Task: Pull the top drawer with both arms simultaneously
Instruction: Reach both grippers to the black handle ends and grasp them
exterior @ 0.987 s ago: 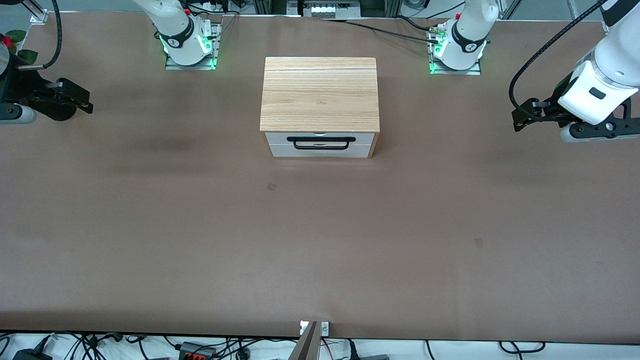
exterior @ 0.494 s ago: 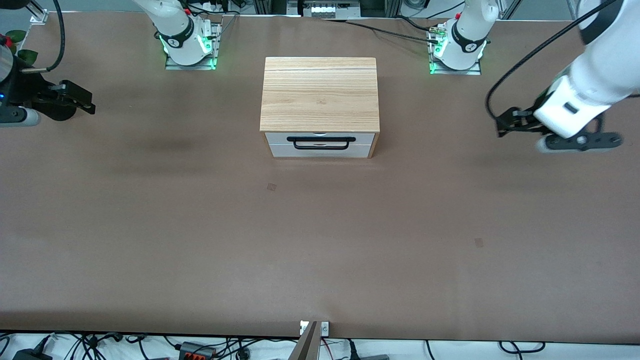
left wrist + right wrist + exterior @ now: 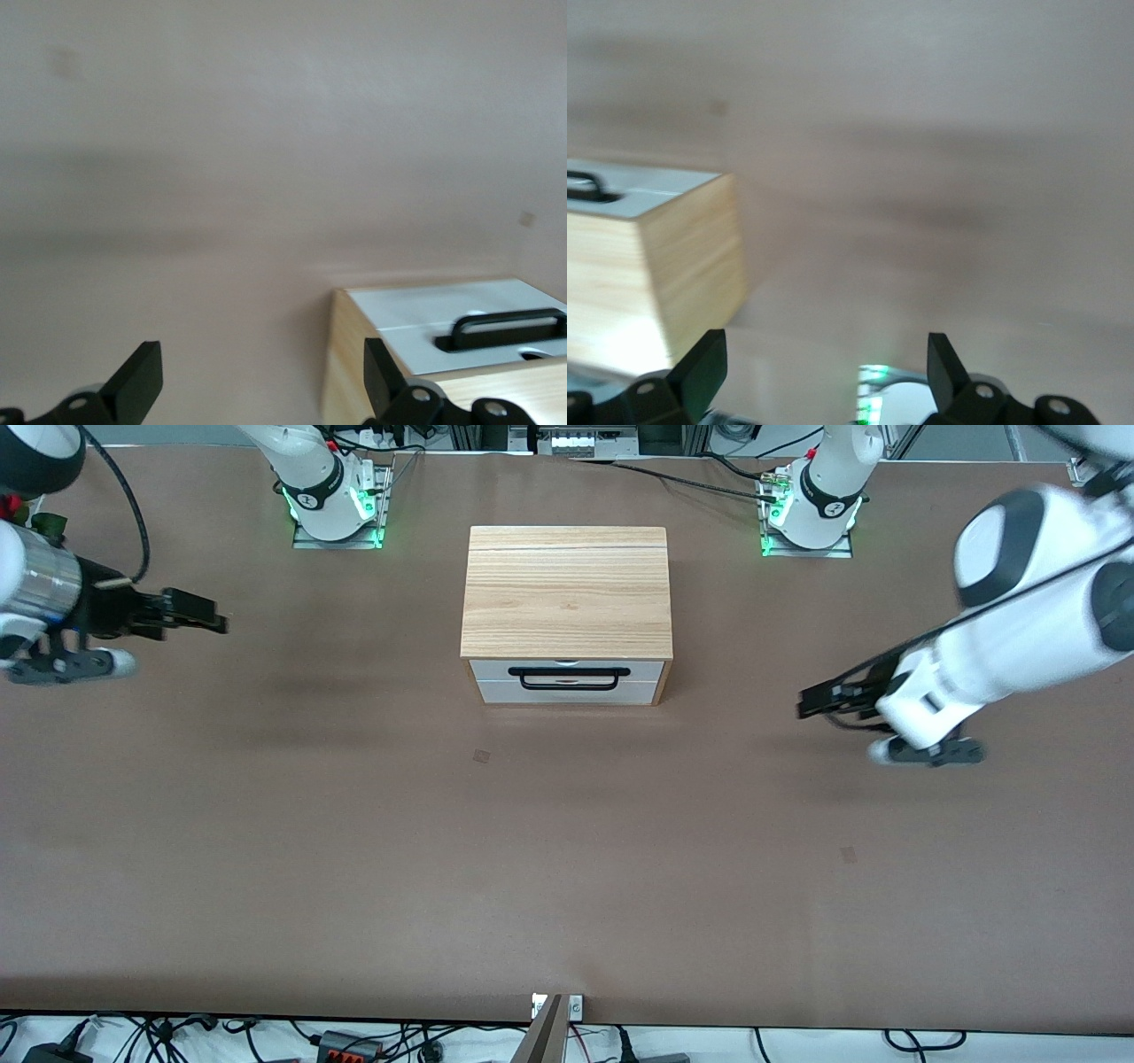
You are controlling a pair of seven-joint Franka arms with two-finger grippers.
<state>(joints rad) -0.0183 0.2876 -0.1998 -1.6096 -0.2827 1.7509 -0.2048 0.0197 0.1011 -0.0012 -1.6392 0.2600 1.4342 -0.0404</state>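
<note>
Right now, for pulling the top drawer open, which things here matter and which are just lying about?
Part of the job:
- top drawer, shut, with its black bar handle
- left hand, open, over bare table
- right hand, open, over bare table

Just there:
- lower white panel
- wooden cabinet top
- table

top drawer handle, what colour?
Black. The bar handle sits on the top drawer, whose front is white; the front view shows it best.

The cabinet [image 3: 567, 592] was light wood-grained; drawer [image 3: 567, 671] white, handle [image 3: 569, 679] black; table [image 3: 567, 868] brown.
</note>
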